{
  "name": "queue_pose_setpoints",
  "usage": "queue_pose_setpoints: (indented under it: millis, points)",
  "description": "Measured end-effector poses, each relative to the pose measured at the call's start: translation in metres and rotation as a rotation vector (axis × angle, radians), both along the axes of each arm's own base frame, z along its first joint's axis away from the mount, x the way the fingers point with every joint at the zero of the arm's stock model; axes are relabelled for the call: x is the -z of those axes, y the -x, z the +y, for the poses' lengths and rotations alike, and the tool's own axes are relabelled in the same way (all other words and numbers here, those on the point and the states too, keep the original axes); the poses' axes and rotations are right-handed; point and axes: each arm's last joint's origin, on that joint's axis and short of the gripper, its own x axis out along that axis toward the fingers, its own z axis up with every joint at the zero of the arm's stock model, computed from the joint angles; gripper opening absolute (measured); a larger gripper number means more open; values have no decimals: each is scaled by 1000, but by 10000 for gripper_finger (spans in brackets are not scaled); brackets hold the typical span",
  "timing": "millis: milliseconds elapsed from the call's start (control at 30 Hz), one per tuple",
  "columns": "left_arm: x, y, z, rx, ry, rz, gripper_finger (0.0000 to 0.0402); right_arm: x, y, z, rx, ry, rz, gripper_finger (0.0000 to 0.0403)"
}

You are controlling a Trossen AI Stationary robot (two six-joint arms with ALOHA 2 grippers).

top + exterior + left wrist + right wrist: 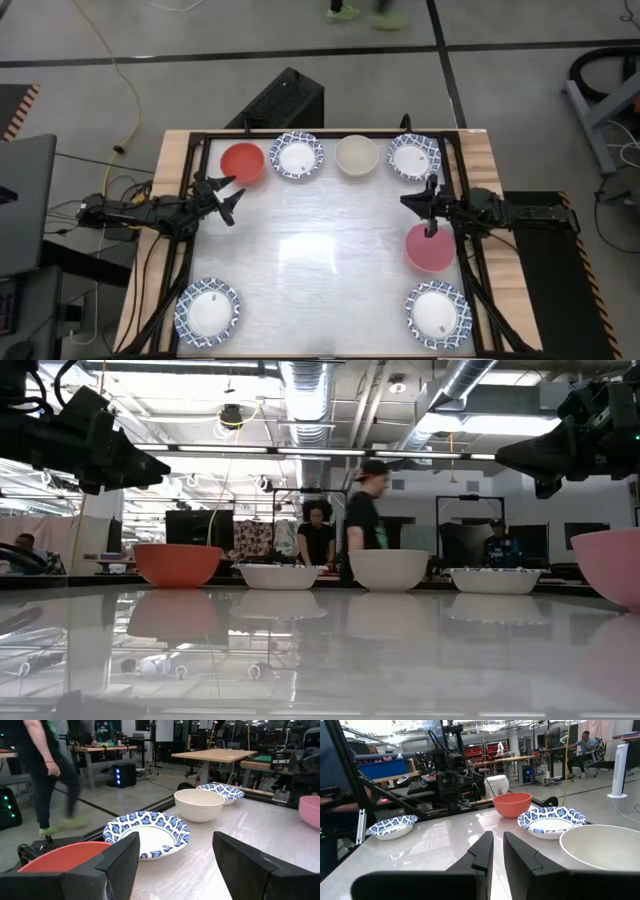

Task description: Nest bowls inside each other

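Along the table's far edge stand a red bowl (242,162), a blue-patterned bowl (297,156), a cream bowl (357,156) and another blue-patterned bowl (413,156), each on its base. A pink bowl (430,247) stands at the right. Two more blue-patterned bowls stand at the near left (208,310) and near right (437,313). My left gripper (236,195) hangs open above the table beside the red bowl (60,860). My right gripper (410,200) hangs above the table just beyond the pink bowl, with only a narrow slit between its fingers (498,845) and nothing in it.
A black frame (196,150) runs round the tabletop, and both arms reach in over its side rails. In the low view both grippers hang well above the bowls' rims. People stand and walk in the room beyond the far edge (365,510). A black box (285,98) sits behind the table.
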Motion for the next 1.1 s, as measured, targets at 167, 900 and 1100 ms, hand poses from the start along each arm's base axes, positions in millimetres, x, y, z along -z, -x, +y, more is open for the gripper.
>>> queue_pose_setpoints:
  millis: [167,900,1100]
  points:
    - [0,0,0,0,0,0,240,0,0,0,0,0,0,66]
    - [0,0,0,0,0,0,240,0,0,0,0,0,0,66]
    - [0,0,0,6,60,-51,240,0,0,0,0,0,-1,66]
